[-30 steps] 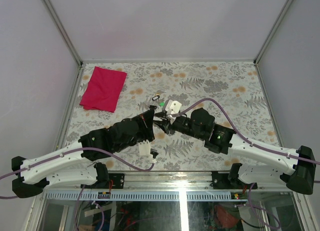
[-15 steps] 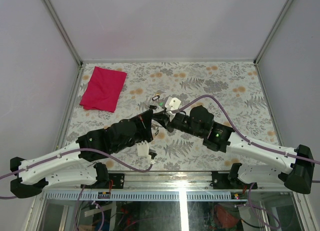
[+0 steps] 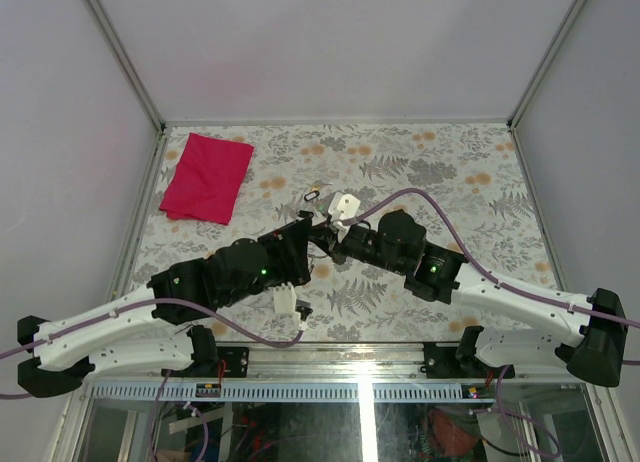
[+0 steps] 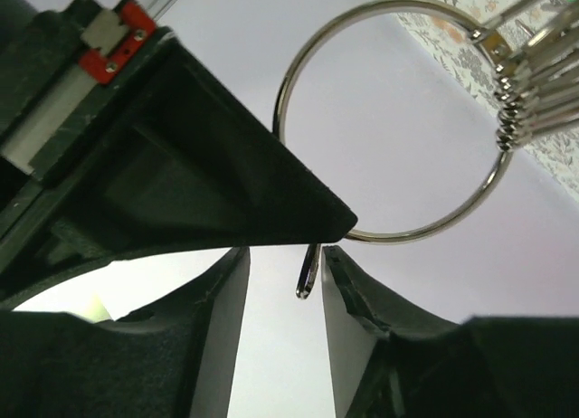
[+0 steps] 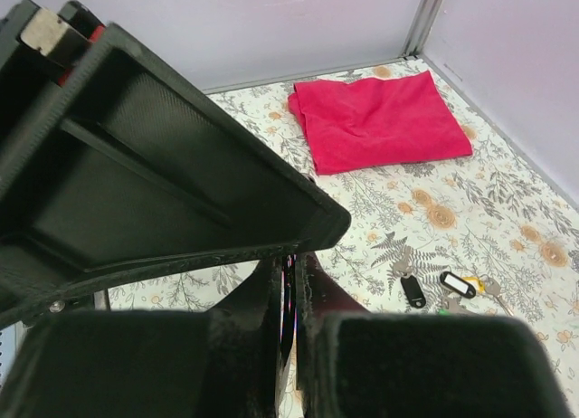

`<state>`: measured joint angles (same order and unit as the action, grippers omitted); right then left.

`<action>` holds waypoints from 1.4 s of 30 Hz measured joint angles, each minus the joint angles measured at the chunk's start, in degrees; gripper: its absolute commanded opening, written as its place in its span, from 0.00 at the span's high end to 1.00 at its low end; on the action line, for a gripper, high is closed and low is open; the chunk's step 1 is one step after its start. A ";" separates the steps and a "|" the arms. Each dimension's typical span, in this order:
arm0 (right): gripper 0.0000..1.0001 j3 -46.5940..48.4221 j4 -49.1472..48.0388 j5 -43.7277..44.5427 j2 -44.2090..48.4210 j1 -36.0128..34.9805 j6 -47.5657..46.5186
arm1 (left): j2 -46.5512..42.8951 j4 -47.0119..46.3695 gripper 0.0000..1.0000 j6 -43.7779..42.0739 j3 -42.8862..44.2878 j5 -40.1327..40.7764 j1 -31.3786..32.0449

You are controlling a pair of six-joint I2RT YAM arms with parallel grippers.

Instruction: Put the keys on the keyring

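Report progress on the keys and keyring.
Done: the keyring is lifted. In hand: the left fingers sit open around it; what the right fingers hold is unclear. Left: black-headed keys lie on the table, none visibly threaded.

silver keyring (image 4: 398,119), red cloth (image 5: 375,119), floral table (image 3: 450,172)

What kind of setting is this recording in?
Probably a lab test cell: a table with a floral cloth, plain white walls enclosing it, and two bolted arms with cabling below.
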<state>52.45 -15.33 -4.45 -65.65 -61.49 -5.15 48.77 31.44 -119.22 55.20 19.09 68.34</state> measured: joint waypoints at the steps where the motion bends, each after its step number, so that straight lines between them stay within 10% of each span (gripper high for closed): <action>1: 1.00 0.00 -0.04 0.02 0.02 0.00 -0.09 | -0.15 -0.24 0.58 -0.02 0.00 -0.44 0.00; 10: 1.00 -9.51 -6.14 2.82 5.31 0.00 -4.74 | -3.80 -3.48 0.40 9.55 -0.15 -4.04 0.15; 26: 1.00 -18.32 -5.27 11.06 21.70 0.00 -18.75 | -1.27 -6.43 0.00 54.21 -0.81 -5.86 0.20; 42: 1.00 -19.54 6.86 15.34 31.23 0.00 -33.97 | 16.15 -7.39 0.00 113.66 13.07 -2.86 -0.74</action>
<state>32.91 -8.47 10.90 -34.41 -61.49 -39.11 64.93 24.05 -5.56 68.27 16.23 67.59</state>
